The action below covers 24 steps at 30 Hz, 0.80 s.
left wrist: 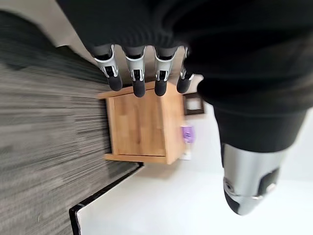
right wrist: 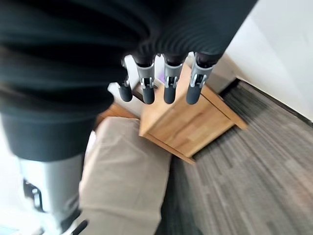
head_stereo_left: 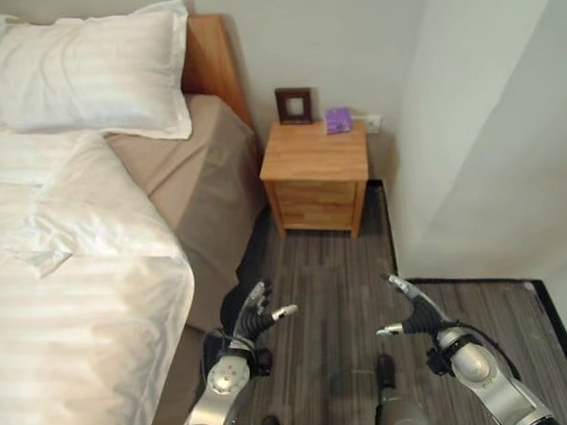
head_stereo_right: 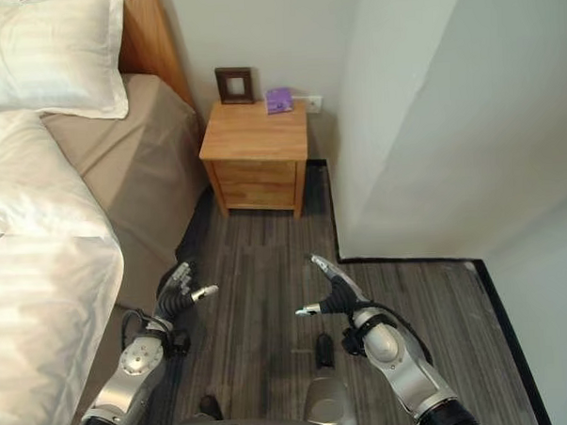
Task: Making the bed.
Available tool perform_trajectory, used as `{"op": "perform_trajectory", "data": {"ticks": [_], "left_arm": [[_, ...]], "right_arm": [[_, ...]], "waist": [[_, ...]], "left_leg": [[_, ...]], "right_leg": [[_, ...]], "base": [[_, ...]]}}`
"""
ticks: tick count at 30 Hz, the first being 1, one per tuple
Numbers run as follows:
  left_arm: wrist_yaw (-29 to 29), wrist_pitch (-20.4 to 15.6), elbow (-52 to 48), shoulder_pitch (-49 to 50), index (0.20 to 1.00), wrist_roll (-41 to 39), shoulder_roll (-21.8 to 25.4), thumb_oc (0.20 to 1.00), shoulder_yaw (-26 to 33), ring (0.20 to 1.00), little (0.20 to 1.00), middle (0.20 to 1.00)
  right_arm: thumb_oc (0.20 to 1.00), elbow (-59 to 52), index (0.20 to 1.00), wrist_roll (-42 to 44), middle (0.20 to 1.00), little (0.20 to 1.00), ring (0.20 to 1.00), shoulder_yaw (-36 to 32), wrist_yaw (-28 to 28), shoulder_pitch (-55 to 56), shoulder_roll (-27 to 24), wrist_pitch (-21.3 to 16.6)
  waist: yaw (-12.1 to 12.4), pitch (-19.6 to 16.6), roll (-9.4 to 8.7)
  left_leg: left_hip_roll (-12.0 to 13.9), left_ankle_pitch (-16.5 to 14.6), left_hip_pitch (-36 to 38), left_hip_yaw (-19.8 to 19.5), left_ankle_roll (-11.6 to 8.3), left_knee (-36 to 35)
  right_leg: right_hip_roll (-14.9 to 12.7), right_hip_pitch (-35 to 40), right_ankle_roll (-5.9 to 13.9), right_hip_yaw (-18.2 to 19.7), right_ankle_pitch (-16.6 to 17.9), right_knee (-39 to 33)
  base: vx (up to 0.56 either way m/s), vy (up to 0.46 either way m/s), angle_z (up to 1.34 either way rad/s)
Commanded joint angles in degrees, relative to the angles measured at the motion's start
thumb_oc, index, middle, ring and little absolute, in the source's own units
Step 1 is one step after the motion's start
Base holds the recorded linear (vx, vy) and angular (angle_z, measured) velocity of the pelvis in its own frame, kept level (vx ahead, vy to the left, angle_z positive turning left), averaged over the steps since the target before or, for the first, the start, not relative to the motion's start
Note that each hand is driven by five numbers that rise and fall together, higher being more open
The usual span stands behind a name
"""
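rumpled white striped duvet (head_stereo_left: 70, 278) lying on the bed at the left, tan fitted sheet (head_stereo_left: 193, 179) showing beside it, white pillow (head_stereo_left: 89, 70) sitting at the wooden headboard (head_stereo_left: 216, 60), small wooden nightstand (head_stereo_left: 317, 173) standing in the corner, left hand (head_stereo_left: 255, 315) and right hand (head_stereo_left: 415, 310) hovering over the grey floor (head_stereo_left: 333, 276), fingers relaxed and spread, holding nothing

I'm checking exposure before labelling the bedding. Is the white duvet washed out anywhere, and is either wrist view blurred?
In the left eye view the duvet is bright near its lower edge, its stripes faint, as on the pillow. In the left wrist view the floor smears into streaks while the nightstand stays readable. In the right wrist view the nightstand looks soft.
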Motion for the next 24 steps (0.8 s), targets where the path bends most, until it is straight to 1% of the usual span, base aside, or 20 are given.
{"op": "perform_trajectory", "data": {"ticks": [1, 2, 3, 4, 5, 6, 7, 9, 10, 12, 13, 14, 15, 16, 17, 18, 19, 21, 22, 24], "left_arm": [[0.00, -4.21, -4.92, -3.17, 1.000, 0.66, 2.31, 1.000, 2.03, 1.000, 1.000, 1.000], [0.03, -4.26, -5.12, -2.85, 1.000, -0.22, 1.79, 1.000, 2.09, 1.000, 1.000, 1.000], [0.19, -4.10, -4.99, -2.76, 1.000, -0.97, 1.41, 1.000, 1.94, 1.000, 1.000, 1.000], [0.85, -4.08, -4.84, -3.02, 1.000, -2.55, 0.95, 1.000, 2.13, 1.000, 1.000, 1.000], [0.88, -3.93, -5.19, -3.02, 1.000, -3.26, 1.12, 1.000, 2.14, 1.000, 1.000, 1.000], [0.63, -3.87, -5.25, -2.96, 1.000, -3.99, 0.88, 1.000, 2.21, 1.000, 1.000, 1.000], [0.64, -3.88, -5.08, -2.73, 1.000, -3.88, 0.70, 1.000, 2.55, 1.000, 1.000, 1.000], [0.68, -4.04, -5.42, -1.43, 1.000, -3.11, 0.63, 1.000, 2.68, 1.000, 1.000, 1.000], [0.47, -4.10, -5.59, -0.82, 1.000, -3.11, 0.50, 1.000, 2.62, 1.000, 1.000, 1.000], [0.24, -3.92, -6.01, -0.23, 1.000, -3.37, 0.52, 1.000, 2.64, 1.000, 1.000, 1.000], [0.17, -3.66, -6.16, -0.02, 1.000, -3.68, 0.41, 1.000, 2.70, 1.000, 1.000, 1.000], [0.09, -3.48, -6.40, 0.32, 1.000, -3.85, 0.31, 1.000, 2.83, 1.000, 1.000, 1.000], [0.00, -3.28, -6.71, 0.83, 1.000, -3.90, 0.37, 1.000, 3.22, 1.000, 1.000, 1.000], [-0.04, -3.05, -6.78, 1.33, 1.000, -4.06, 0.48, 1.000, 3.55, 1.000, 1.000, 1.000], [-0.15, -2.83, -7.04, 1.91, 1.000, -4.13, 0.73, 1.000, 4.04, 1.000, 1.000, 1.000], [-0.51, -2.68, -7.14, 2.45, 1.000, -4.01, 0.97, 1.000, 4.45, 1.000, 1.000, 1.000], [-1.12, -2.24, -7.25, 4.40, 1.000, -3.95, 1.18, 1.000, 5.07, 1.000, 1.000, 1.000], [-1.67, -1.85, -7.23, 5.11, 1.000, -4.19, 1.44, 1.000, 5.49, 1.000, 1.000, 1.000], [-1.70, -1.83, -7.25, 5.12, 1.000, -4.21, 1.52, 1.000, 5.56, 1.000, 1.000, 1.000], [-1.68, -1.56, -6.74, 4.83, 1.000, -4.18, 2.29, 1.000, 5.96, 1.000, 1.000, 1.000]], "right_arm": [[1.000, -6.17, 1.000, -1.96, 1.000, 1.000, 1.000, -1.47, 0.64, 0.03, -0.97, -2.11], [1.000, -6.25, 1.000, -0.56, 1.000, 1.000, 1.000, -2.54, 0.44, 0.86, -1.36, -2.18], [1.000, -5.78, 1.000, 0.25, 1.000, 1.000, 1.000, -2.97, 0.18, 0.73, -1.37, -2.11], [1.000, -4.16, 1.000, 1.17, 1.000, 1.000, 1.000, -3.12, -0.95, -0.08, -1.34, -1.75], [1.000, -3.99, 1.000, 1.61, 1.000, 1.000, 1.000, -3.40, -1.31, -0.53, -1.18, -1.49], [1.000, -4.17, 1.000, 2.06, 1.000, 1.000, 1.000, -3.42, -1.42, -0.65, -0.99, -1.28], [1.000, -4.17, 1.000, 2.22, 1.000, 1.000, 1.000, -3.43, -1.32, -0.94, -0.89, -1.16], [1.000, -4.29, 1.000, 2.21, 1.000, 1.000, 1.000, -3.23, -1.19, -1.52, -0.83, -1.71], [1.000, -4.26, 1.000, 2.24, 1.000, 1.000, 1.000, -3.07, -1.10, -1.66, -0.85, -1.87], [1.000, -3.69, 1.000, 2.13, 1.000, 1.000, 1.000, -2.70, -1.28, -2.05, -0.76, -2.13], [1.000, -3.32, 1.000, 1.94, 1.000, 1.000, 1.000, -2.61, -1.65, -2.33, -0.82, -2.02], [1.000, -3.18, 1.000, 1.78, 1.000, 1.000, 1.000, -2.71, -1.85, -2.51, -0.88, -1.85], [1.000, -3.35, 1.000, 1.68, 1.000, 1.000, 1.000, -2.57, -1.88, -2.71, -0.71, -1.85], [1.000, -3.50, 1.000, 1.76, 1.000, 1.000, 1.000, -2.61, -1.85, -2.80, -0.74, -1.86], [1.000, -3.84, 1.000, 1.78, 1.000, 1.000, 1.000, -2.66, -1.68, -2.58, -0.66, -1.96], [1.000, -4.10, 1.000, 1.64, 1.000, 1.000, 1.000, -2.73, -1.42, -2.56, -0.60, -1.92], [1.000, -4.55, 1.000, 1.38, 1.000, 1.000, 1.000, -2.13, -0.60, -2.43, -0.51, -1.77], [1.000, -4.80, 1.000, 0.77, 1.000, 1.000, 1.000, -1.15, -0.19, -3.85, -0.12, -1.74], [1.000, -4.69, 1.000, 0.72, 1.000, 1.000, 1.000, -1.08, -0.22, -3.96, 0.00, -1.74], [1.000, -4.96, 1.000, -0.37, 1.000, 1.000, 1.000, 0.10, -0.22, -7.09, 0.71, -1.83]], "waist": [[-1.80, 0.66, -2.31], [-1.44, 1.24, -1.88], [-1.03, 1.61, -2.48], [-0.01, 2.77, -2.84], [0.61, 3.52, -3.85], [1.02, 3.61, -3.88], [1.78, 3.72, -3.33], [2.93, 2.78, -2.79], [3.29, 2.47, -2.18], [3.79, 2.14, -0.90], [3.72, 2.25, -0.89], [3.75, 1.91, -0.75], [3.66, 2.02, -0.61], [3.46, 1.67, -0.76], [3.15, 1.51, -0.87], [2.91, 0.96, -0.66], [3.26, 0.28, -0.23], [4.47, -0.39, -0.87], [4.39, -0.39, -1.01], [6.25, -0.97, -2.16]], "left_leg": [[-2.15, -8.98, 11.68, -1.76, -2.70, 2.62], [-0.40, -7.79, 9.03, -3.42, -3.30, 12.60], [0.64, -5.90, 4.88, -4.56, -4.00, 21.49], [2.51, -1.98, 1.43, -4.85, -5.37, 30.66], [3.77, 0.16, -2.17, -4.14, -5.59, 35.34], [4.44, 0.23, -4.34, -1.97, -5.17, 33.16], [4.28, -1.04, -5.69, -0.29, -4.65, 30.02], [1.98, -1.29, -7.48, 2.65, -3.48, 19.67], [1.87, 0.38, -7.82, 4.36, -3.51, 14.95], [3.76, 5.90, -8.59, 9.76, -4.42, 6.24], [4.66, 6.67, -8.61, 12.95, -4.45, 3.63], [5.12, 6.51, -8.57, 14.87, -4.86, 2.00], [6.39, 8.13, -8.82, 19.10, -4.24, 1.70], [7.07, 7.70, -8.17, 22.09, -4.72, 1.63], [8.48, 8.33, -7.48, 26.88, -4.60, 2.36], [8.92, 8.39, -5.94, 30.36, -3.76, 1.89], [7.76, 9.02, -4.57, 30.86, -3.17, 0.52], [6.52, 8.67, -4.10, 30.64, -2.47, 0.28], [6.37, 8.67, -4.09, 30.60, -2.43, 0.20], [4.54, 7.32, -3.14, 29.96, -0.79, -0.61]], "right_leg": [[-0.95, -0.46, -0.01, 2.03, -1.39, -1.90], [0.04, 2.44, -1.09, 1.69, -1.41, -1.93], [0.10, 4.37, -2.49, 0.92, -1.59, -2.11], [0.29, 7.29, -3.97, -0.55, -2.72, -2.11], [0.25, 8.80, -5.03, -1.15, -3.50, -2.11], [0.30, 9.87, -5.53, -2.00, -4.33, -2.11], [0.92, 11.41, -5.51, -2.02, -5.47, -2.11], [1.07, 12.73, -5.26, -1.75, -7.10, -2.11], [1.69, 13.57, -5.35, -2.15, -7.98, -2.11], [2.97, 15.85, -5.64, -3.37, -10.20, -2.11], [2.85, 17.42, -5.55, -4.84, -11.37, -2.11], [3.01, 18.76, -5.40, -5.88, -12.61, -2.11], [3.64, 20.07, -5.62, -7.61, -12.67, -2.11], [3.96, 21.92, -5.49, -8.82, -13.90, -2.11], [4.43, 23.01, -5.66, -10.45, -14.18, -2.11], [5.07, 23.19, -5.88, -11.83, -13.88, -2.11], [5.58, 24.56, -5.86, -12.31, -14.36, -1.90], [5.29, 25.90, -5.49, -13.26, -14.00, -1.10], [5.18, 25.90, -5.40, -13.33, -14.04, -1.04], [3.86, 25.23, -3.61, -14.76, -13.13, 4.92]], "base": [[0.53, -0.279, 0.62], [0.39, -0.312, 0.88], [0.32, -0.368, 0.74], [0.22, -0.353, 0.15], [0.28, -0.289, -0.26], [0.33, -0.157, -0.40], [0.42, -0.033, -0.03], [0.40, 0.053, 0.03], [0.37, 0.068, -0.04], [0.39, 0.067, 0.28], [0.42, 0.068, 0.50], [0.36, 0.046, 0.58], [0.42, 0.049, 0.55], [0.37, 0.023, 0.54], [0.38, 0.013, 0.34], [0.37, 0.038, 0.31], [0.38, 0.074, 0.48], [0.29, 0.089, 0.64], [0.19, 0.079, 0.41], [0.30, 0.127, 0.28]]}}
